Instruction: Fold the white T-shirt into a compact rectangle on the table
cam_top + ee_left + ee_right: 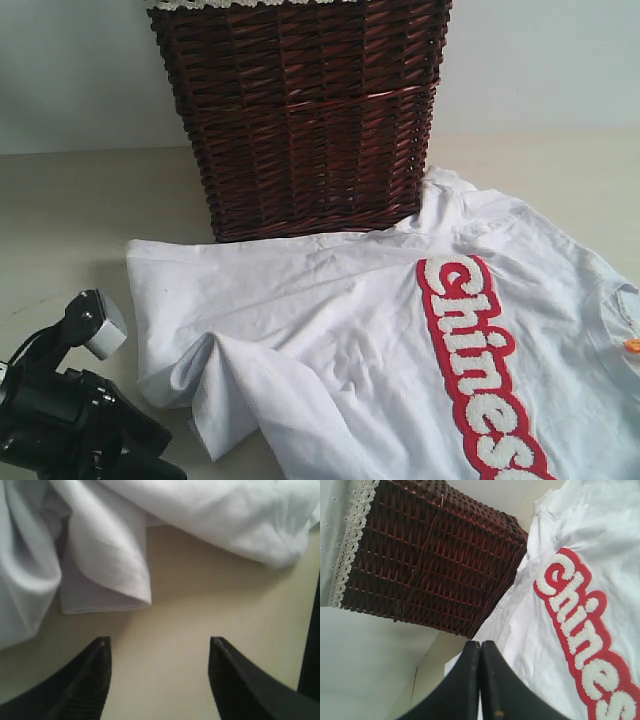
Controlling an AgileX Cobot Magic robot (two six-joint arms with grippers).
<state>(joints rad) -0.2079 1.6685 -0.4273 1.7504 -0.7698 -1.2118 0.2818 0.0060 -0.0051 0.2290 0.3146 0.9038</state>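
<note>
Lying lettering-up on the table [60,220], the white T-shirt [380,330] is spread for folding, one edge up against the dark wicker basket [300,110] — but the corner toward the left arm is rumpled into a loose fold [107,565]. The left gripper [160,642] hangs over bare table just short of that fold, jaws parted and empty, probably to pinch it. The right gripper [480,647], pressed shut on nothing, hovers above the shirt.

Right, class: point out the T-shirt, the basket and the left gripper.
T-shirt [330,320], exterior view, plain white cloth left of the lettering.
basket [300,120], exterior view, front wicker wall.
left gripper [160,645], left wrist view, midway between its open fingertips.
</note>
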